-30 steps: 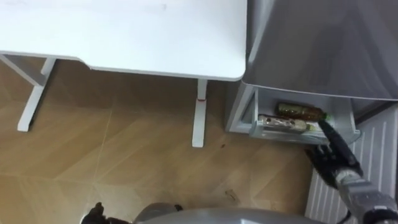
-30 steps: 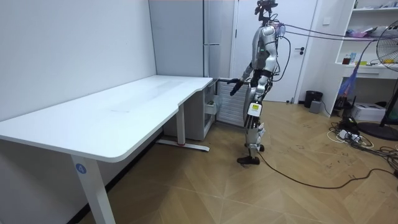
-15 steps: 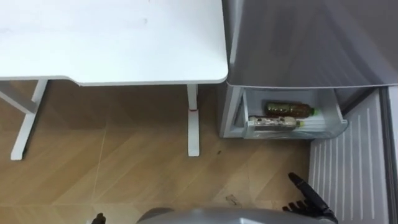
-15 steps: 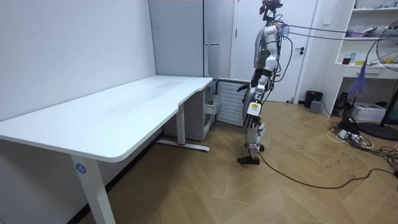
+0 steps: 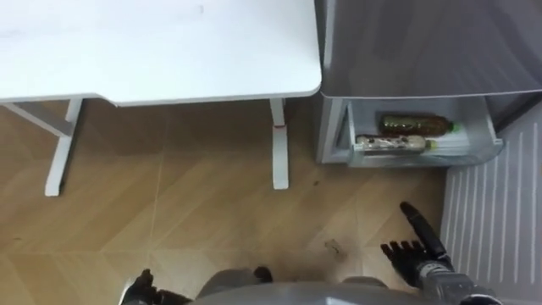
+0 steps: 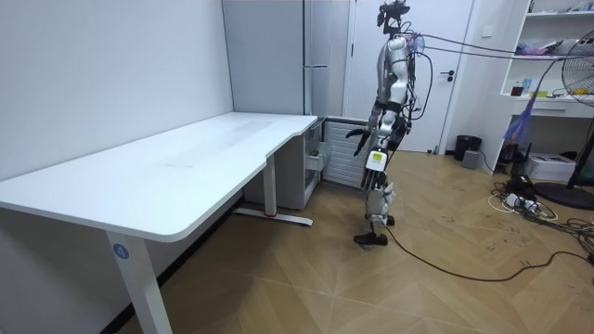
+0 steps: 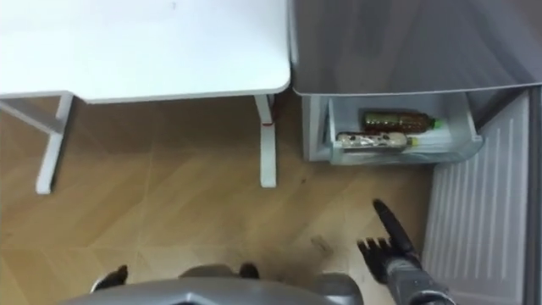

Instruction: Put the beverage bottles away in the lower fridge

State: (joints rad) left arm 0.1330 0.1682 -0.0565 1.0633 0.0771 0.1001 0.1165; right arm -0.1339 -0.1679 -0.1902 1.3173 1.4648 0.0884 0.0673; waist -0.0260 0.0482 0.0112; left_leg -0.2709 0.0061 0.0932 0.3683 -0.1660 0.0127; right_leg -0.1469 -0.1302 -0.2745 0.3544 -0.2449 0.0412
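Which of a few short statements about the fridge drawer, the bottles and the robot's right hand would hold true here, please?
1. The fridge's lower drawer is open. True.
2. The brown bottle and the clear bottle stand upright in it. False: both lie on their sides, one beside the other.
3. The right hand holds a bottle. False: it is empty, over the wooden floor in front of the drawer.
4. The white table stands right beside the fridge. True.
5. In the room view the robot stands at the table's end far from the fridge. False: it stands in front of the fridge.
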